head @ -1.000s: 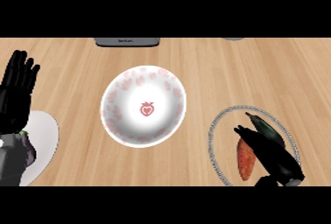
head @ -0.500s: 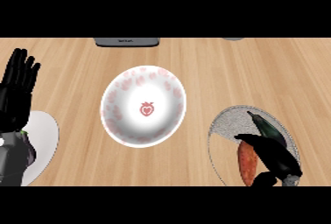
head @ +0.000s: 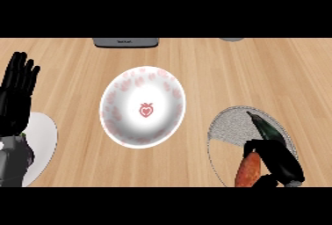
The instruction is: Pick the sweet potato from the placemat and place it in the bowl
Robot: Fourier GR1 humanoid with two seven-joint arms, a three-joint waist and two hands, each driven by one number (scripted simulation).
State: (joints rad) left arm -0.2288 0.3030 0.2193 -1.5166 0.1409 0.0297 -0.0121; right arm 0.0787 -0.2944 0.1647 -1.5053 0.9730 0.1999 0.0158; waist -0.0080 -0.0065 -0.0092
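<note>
Head view of a wooden counter (head: 214, 66). At centre stands the white bowl (head: 142, 107), marked with a red strawberry. At about 4 o'clock from it lies the round grey placemat (head: 228, 132), carrying the orange sweet potato (head: 247, 172) and a dark green vegetable (head: 265, 127). The right hand (head: 276, 160) has its fingers curled round the sweet potato. At 9 o'clock, the left hand (head: 16, 94) rests open, fingers up, beside a white plate (head: 40, 138).
</note>
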